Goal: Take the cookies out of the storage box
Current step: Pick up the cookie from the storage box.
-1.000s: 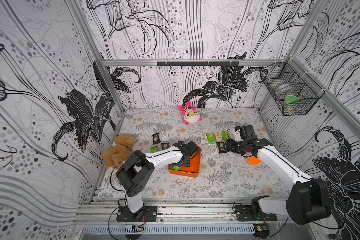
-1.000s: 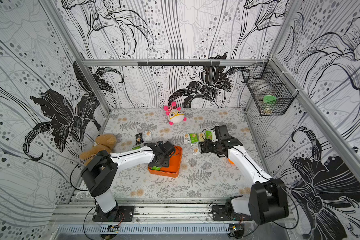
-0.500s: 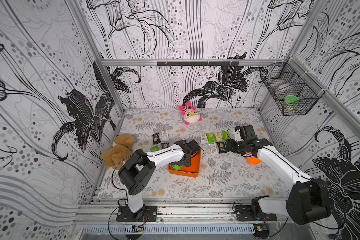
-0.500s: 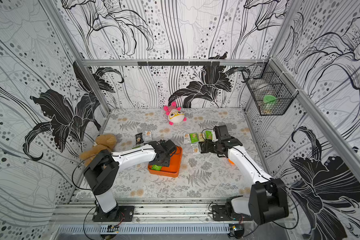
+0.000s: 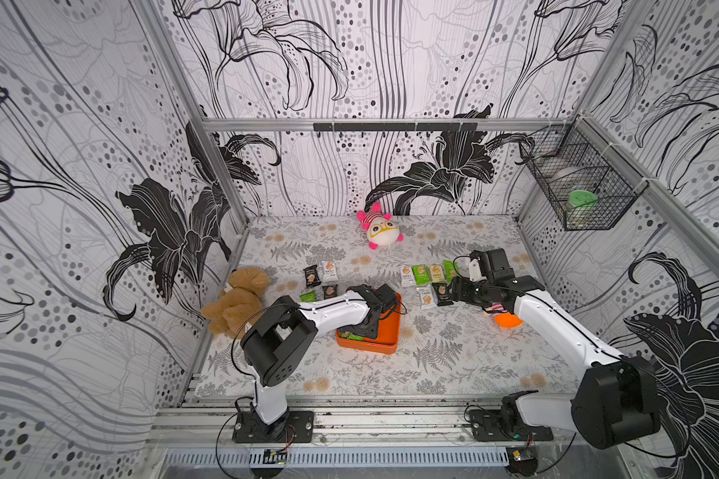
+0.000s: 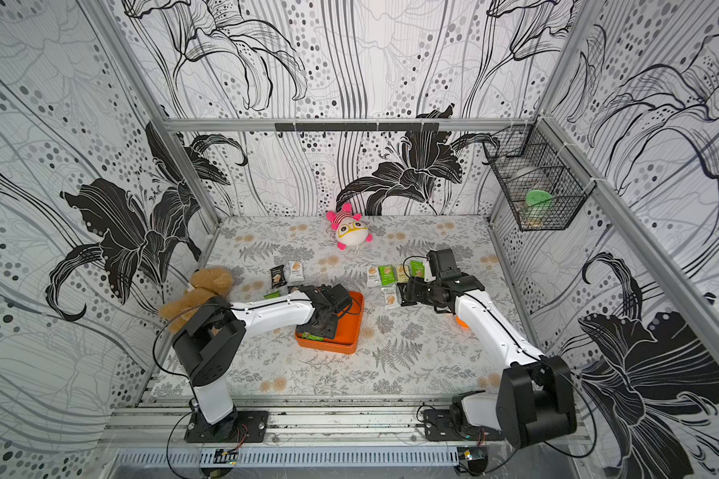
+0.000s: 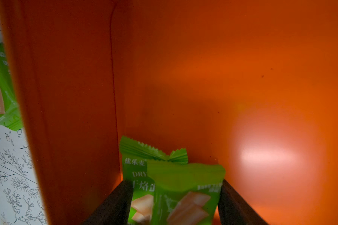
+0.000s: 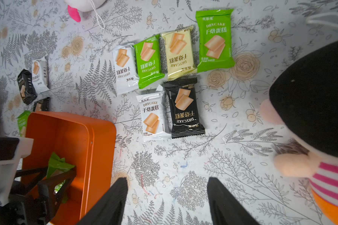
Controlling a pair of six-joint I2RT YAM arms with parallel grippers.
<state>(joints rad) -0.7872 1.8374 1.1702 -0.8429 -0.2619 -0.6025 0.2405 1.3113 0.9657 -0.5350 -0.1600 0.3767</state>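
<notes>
The storage box (image 5: pixel 391 344) is an orange tray near the table's middle, also in the other top view (image 6: pixel 351 331). My left gripper (image 7: pixel 177 183) reaches down into its near left corner, jaws apart. Two overlapping green cookies (image 7: pixel 183 175) lie between its fingers. The front one touches one finger only, and it shows tilted up in the right wrist view (image 8: pixel 59 165). More cookies lie on the table in two groups (image 5: pixel 422 273) (image 5: pixel 320 275). My right gripper (image 8: pixel 167 180) hovers open and empty over bare table, beside the right group (image 8: pixel 183 109).
A pink-and-white plush (image 5: pixel 380 228) sits at the back. A brown teddy (image 5: pixel 235 302) leans at the left wall. Another plush with an orange base (image 5: pixel 505 317) lies under my right arm. A black wire basket (image 5: pixel 578 190) hangs on the right wall.
My left gripper has shifted slightly inside the orange box over the green packets. The right arm has stayed still.
</notes>
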